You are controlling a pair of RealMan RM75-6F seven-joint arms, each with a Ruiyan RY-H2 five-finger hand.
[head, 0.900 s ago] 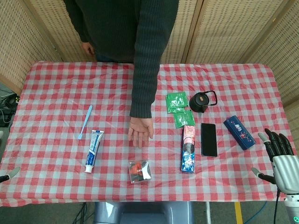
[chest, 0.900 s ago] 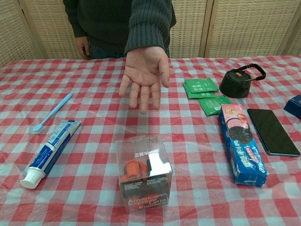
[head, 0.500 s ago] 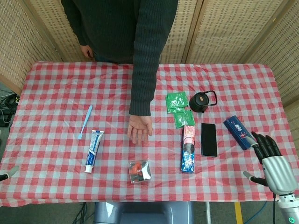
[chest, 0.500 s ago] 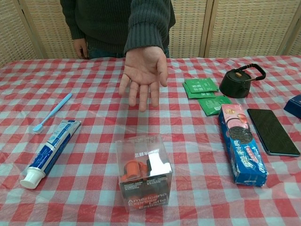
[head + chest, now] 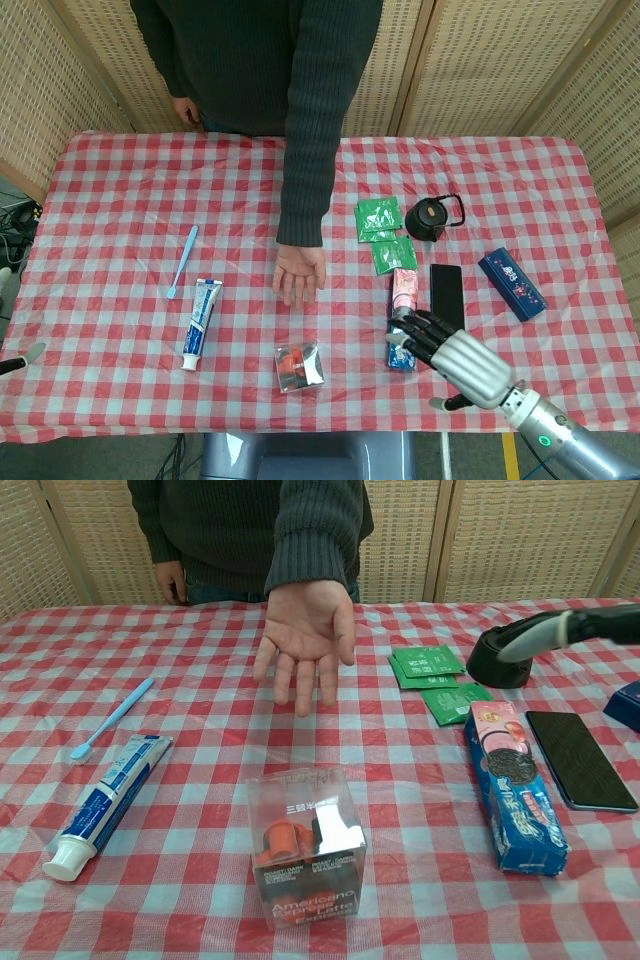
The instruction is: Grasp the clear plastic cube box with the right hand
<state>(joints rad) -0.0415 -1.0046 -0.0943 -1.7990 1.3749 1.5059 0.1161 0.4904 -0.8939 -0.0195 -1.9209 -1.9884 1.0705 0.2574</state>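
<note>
The clear plastic cube box (image 5: 299, 366) stands near the front edge of the worktop (image 5: 120, 180), about midway along it, resting flat with red and dark contents showing through its walls. In the chest view the box (image 5: 306, 844) sits square to the camera; being a cube, it has no long axis to favour, so any pair of opposite walls would seem to serve.

The right hand (image 5: 447, 352) hovers over the front right part of the worktop, above the near end of the blue snack pack (image 5: 403, 320) and beside the black phone (image 5: 447, 298). Its fingers (image 5: 415, 325) are spread apart and hold nothing. They point away from the robot and leftward (roughly toward the box's side of the cloth). From these fingers the box lies to the robot's left and slightly nearer the front edge, with bare checked cloth between.

The left hand (image 5: 20, 357) shows only as a sliver at the far left edge; whether its fingers are spread or curled I cannot tell. It looks farther from the box than the right hand.

A person's open palm (image 5: 300, 274) hangs above the cloth just behind the box, well clear of a sideways approach, I judge. The coming move is likely a leftward sweep low along the front edge.
</note>
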